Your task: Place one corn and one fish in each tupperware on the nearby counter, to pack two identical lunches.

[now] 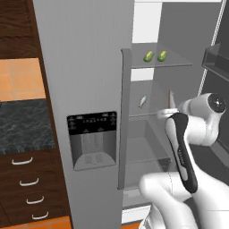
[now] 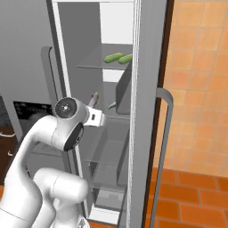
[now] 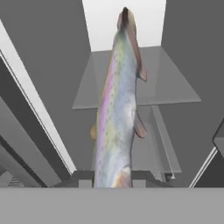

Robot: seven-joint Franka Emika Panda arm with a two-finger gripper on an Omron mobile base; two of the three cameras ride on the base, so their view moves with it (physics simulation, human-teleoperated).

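With the jaws clamped narrow on one fish (image 3: 116, 113), the gripper (image 3: 113, 177) holds it pointing straight out from the fingertips, in front of the open fridge (image 1: 85, 89). Second fish (image 1: 142, 101) lies on the middle glass shelf (image 1: 150, 114), both corn cobs (image 1: 155, 56) just beside each other on the shelf above. Counter (image 1: 24, 125) sits left of the fridge above the drawers (image 1: 27, 188).
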